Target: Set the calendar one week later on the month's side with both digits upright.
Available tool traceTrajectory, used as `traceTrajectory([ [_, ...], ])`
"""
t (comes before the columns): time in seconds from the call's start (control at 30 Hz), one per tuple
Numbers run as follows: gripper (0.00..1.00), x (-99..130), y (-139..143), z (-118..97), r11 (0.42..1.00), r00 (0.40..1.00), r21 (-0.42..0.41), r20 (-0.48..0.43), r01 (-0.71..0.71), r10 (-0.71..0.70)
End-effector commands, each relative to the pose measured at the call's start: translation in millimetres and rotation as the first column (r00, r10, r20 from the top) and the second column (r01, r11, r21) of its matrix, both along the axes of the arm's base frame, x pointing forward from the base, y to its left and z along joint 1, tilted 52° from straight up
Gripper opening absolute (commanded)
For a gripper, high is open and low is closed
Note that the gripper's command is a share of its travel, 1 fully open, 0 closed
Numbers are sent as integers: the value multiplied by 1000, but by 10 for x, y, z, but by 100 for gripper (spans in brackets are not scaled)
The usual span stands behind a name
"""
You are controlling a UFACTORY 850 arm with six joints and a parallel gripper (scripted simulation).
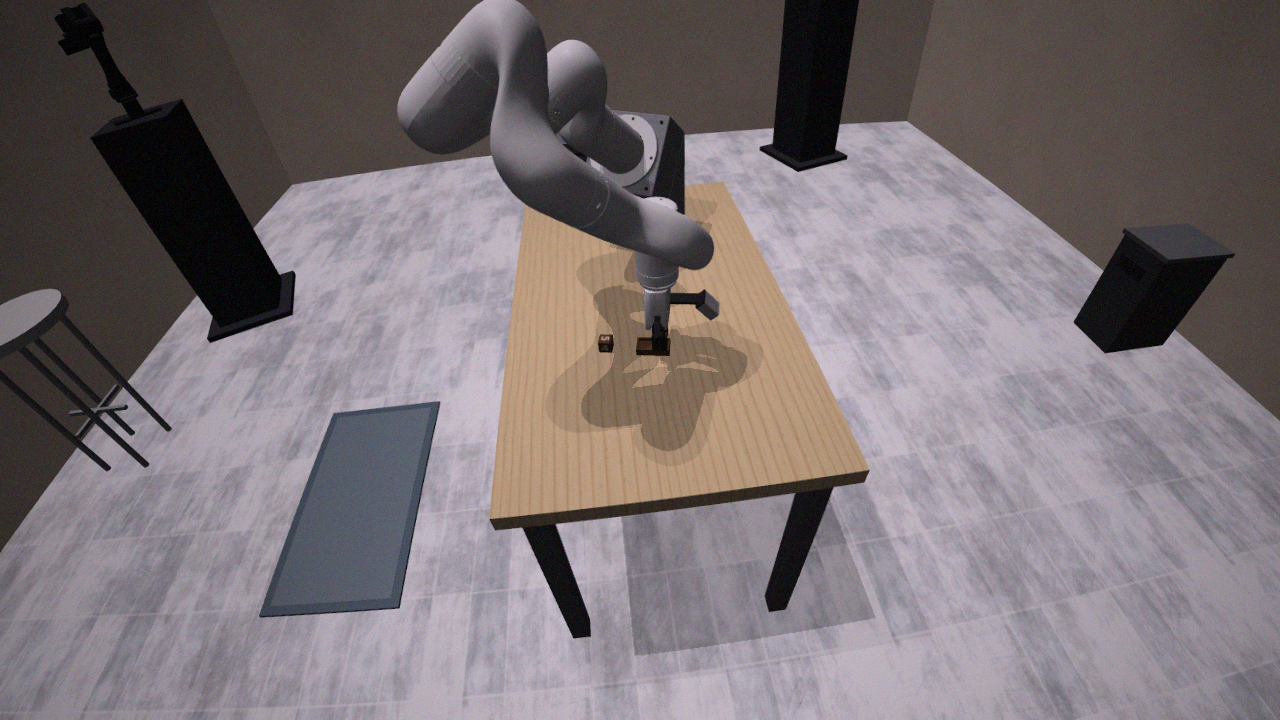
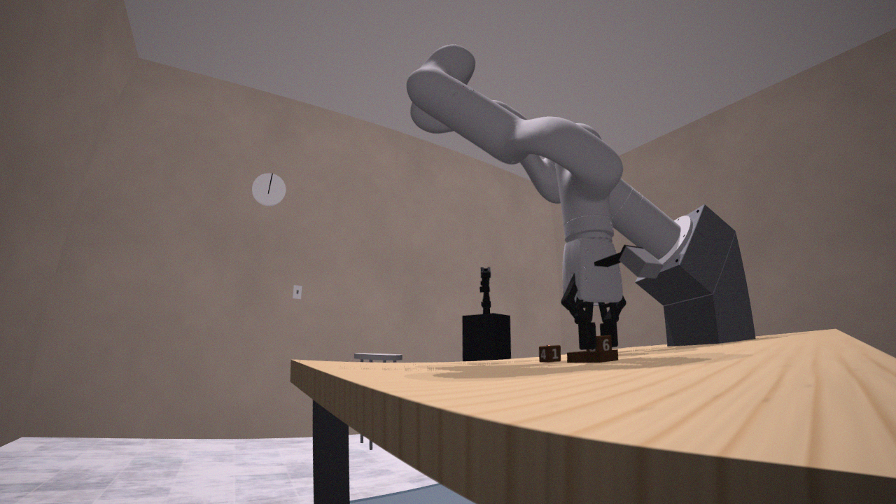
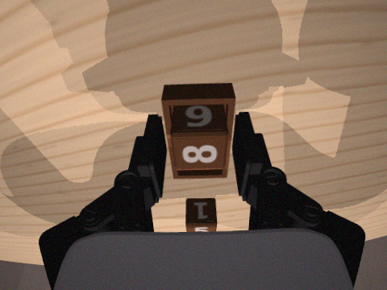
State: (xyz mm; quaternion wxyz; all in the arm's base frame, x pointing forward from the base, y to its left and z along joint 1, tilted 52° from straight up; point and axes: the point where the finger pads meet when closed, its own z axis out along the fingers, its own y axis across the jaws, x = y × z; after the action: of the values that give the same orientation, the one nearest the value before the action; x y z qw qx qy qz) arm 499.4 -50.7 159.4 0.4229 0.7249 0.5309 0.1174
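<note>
A brown tray (image 1: 652, 352) (image 2: 582, 358) (image 3: 198, 92) lies flat on the table. One brown cube (image 2: 605, 344) (image 3: 199, 154) sits in it toward one end. It shows 8 on top in the wrist view, and 6 on a side face in the exterior view. My gripper (image 1: 659, 343) (image 2: 597, 344) (image 3: 198, 130) is open and low over the tray, one finger on each side of this cube, with gaps. One finger hides part of the cube in the top and exterior views. Another brown cube (image 1: 605, 342) (image 2: 549, 353) (image 3: 201, 213) stands on the table beside the tray, showing 4, 1 and 5. The month's name is not visible.
The wooden table (image 1: 716, 447) (image 2: 689, 401) carries the tray and the loose cube. My arm's shadow falls over the tray area. The arm's dark base (image 1: 666, 161) (image 2: 708, 281) stands at the back of the table. A stool, dark pedestals and a bin stand on the floor around.
</note>
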Motion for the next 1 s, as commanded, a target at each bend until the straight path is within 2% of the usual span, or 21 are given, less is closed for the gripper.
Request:
traceTrajectory([
  [0.0,47,1,2,2,1000,1000,0,0,0,0],
  [0.4,47,1,2,2,1000,1000,0,0,0,0],
  [0.43,27,1,2,2,1000,1000,0,0,0,0],
  [0.97,27,1,2,2,1000,1000,0,0,0,0],
])
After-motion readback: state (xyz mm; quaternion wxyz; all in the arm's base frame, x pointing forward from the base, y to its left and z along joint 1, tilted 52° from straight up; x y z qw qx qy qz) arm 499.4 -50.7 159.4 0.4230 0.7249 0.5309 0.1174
